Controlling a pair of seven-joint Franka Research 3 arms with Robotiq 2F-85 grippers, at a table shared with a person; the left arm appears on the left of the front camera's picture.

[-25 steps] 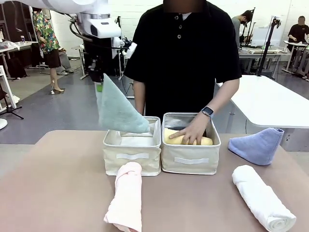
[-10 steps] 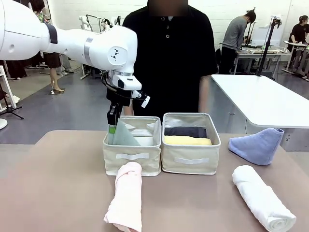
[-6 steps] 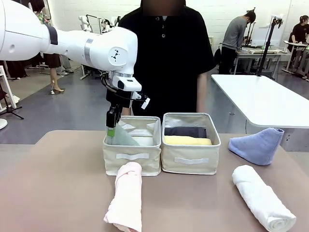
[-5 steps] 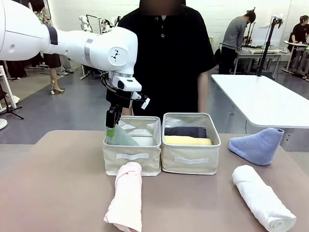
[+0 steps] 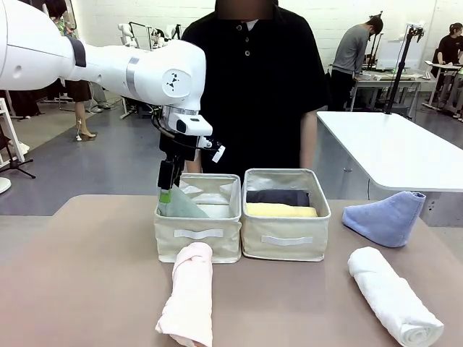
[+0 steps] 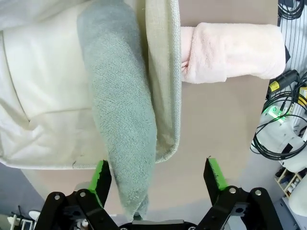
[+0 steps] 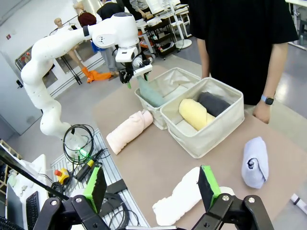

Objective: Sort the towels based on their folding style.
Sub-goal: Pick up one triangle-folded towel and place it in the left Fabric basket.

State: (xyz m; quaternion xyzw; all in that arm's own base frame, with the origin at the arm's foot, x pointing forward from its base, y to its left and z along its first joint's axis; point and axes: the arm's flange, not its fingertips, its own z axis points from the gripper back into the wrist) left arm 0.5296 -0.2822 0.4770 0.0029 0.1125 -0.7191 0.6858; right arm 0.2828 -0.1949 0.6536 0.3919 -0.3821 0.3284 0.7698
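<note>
Left basket (image 5: 197,244): grey-green towel (image 5: 181,207); right basket (image 5: 286,247): yellow towel (image 5: 281,210), dark-grey towel (image 5: 278,196).

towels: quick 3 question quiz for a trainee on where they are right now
1. True or false: the left gripper is open, with the grey-green towel between its fingers.
2. Which towels lie in the right basket? A) yellow towel and dark grey towel B) two cone-folded ones C) none
3. Fill in: ___ towels lie on the table outside the baskets.
Key: 1 true; 2 A; 3 three (pink towel, white towel, light blue towel).
</note>
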